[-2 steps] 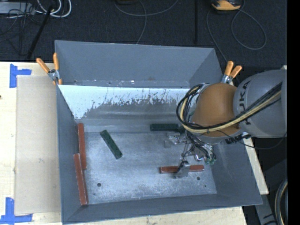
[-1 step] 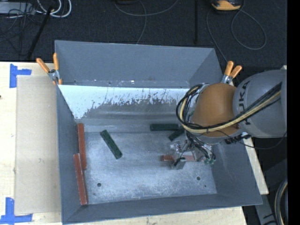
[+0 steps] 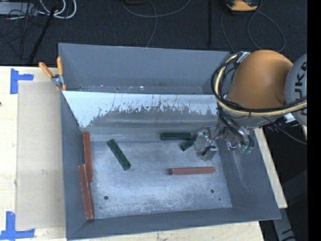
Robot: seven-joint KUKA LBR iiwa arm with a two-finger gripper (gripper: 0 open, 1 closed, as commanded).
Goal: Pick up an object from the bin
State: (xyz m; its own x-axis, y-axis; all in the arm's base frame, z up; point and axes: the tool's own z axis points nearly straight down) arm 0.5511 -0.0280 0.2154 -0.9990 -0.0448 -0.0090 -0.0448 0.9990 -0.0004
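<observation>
Hand (image 3: 206, 147) beside a dark green bar (image 3: 175, 135), bin (image 3: 150, 64) right; grip cannot be told; arm (image 3: 261, 79) lettered "UK"

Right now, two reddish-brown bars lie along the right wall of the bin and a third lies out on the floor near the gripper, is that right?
Not quite. In the camera view the two reddish-brown bars lie along the left wall of the bin, not the right. The third bar does lie out on the floor near the gripper.
</observation>
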